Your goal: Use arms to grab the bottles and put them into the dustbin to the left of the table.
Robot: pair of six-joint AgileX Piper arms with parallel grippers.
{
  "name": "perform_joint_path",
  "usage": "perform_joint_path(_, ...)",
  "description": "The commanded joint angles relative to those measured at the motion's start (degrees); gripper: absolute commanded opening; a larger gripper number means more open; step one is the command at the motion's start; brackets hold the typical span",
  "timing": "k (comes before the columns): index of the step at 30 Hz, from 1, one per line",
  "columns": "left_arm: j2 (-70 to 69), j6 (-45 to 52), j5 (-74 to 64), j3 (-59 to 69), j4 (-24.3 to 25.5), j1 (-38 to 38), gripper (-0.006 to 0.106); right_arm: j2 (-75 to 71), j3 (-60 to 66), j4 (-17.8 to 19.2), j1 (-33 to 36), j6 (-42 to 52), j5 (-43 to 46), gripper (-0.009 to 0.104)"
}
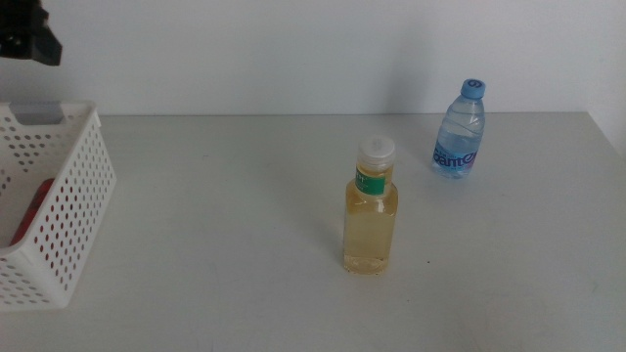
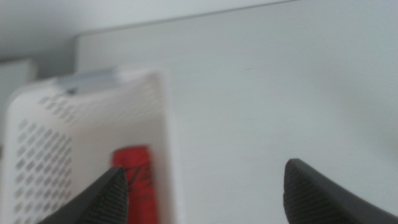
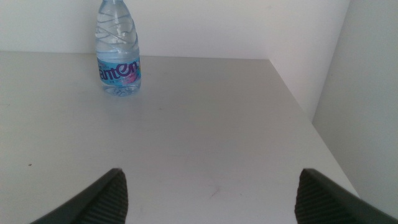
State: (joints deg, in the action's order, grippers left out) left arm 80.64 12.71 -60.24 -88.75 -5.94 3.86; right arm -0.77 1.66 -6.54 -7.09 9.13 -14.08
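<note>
Hovering above the dustbin (image 1: 59,210) at the table's (image 1: 225,244) left edge, the left gripper (image 2: 205,190) is showing jaws spread wide w/ nothing between them. In the middle view only a dark bit of that arm is showing at the top-left corner, over the basket. Lying inside the basket is the red can (image 2: 134,180), so by my reading one item is already binned and this arm is sitting between drops, free for the next pick.

Waiting low over the table's right side, the right gripper (image 3: 208,193) is also standing wide apart and empty, facing the water bottle (image 3: 118,53), which is standing upright near the far right of the table, close to the back wall. It's out of the middle view.

Standing upright about mid-table is the yellow bottle (image 1: 372,210), white cap on, well apart from the basket and from the blue-capped one.

Next move, as I judge it: one arm is needing to reach a standing bottle, straddle its body w/ both jaws, close and lift w/o tipping it. The right arm is looking best placed for the water bottle; the yellow one is sitting between both arms.

Count: 2 bottles on the table, 1 can in the bin, 1 bin, 2 grippers.
</note>
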Motion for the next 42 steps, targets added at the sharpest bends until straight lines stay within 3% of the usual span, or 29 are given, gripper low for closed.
perform_joint_path(1, -4.2, -0.5, 2.2, -1.8, -0.7, -4.8, 0.083, -1.2, -0.6, 0.3, -0.2, 0.7, 4.2, 0.07)
perform_joint_path(7, -7.9, 0.8, 6.4, 3.8, -0.1, -17.6, 0.083, -1.2, -0.6, 0.3, -0.2, 0.7, 4.2, 0.07)
perform_joint_path(13, -17.0, -2.6, 28.9, 25.8, 6.5, -30.1, 0.083, -1.2, -0.6, 0.3, -0.2, 0.7, 4.2, 0.07)
perform_joint_path(17, -22.6, -7.2, 48.4, 42.8, 7.1, -35.3, 0.083, -1.2, -0.6, 0.3, -0.2, 0.7, 4.2, 0.07)
perform_joint_path(21, -25.8, -13.6, 64.2, 56.9, 7.1, -37.1, 0.083, -1.2, -0.6, 0.3, -0.2, 0.7, 4.2, 0.07)
perform_joint_path(29, -25.9, -24.2, 81.0, 69.2, 7.0, -37.1, 0.083, -1.2, -0.6, 0.3, -0.2, 0.7, 4.2, 0.07)
perform_joint_path(38, -25.9, -24.8, 85.6, 71.9, 6.9, -37.1, 0.083, -1.2, -0.6, 0.3, -0.2, 0.7, 4.2, 0.07)
perform_joint_path(42, -25.5, -21.7, 90.5, 72.0, 12.7, -37.1, 0.085, -1.2, -0.6, 0.3, -0.2, 0.7, 4.2, 0.07)
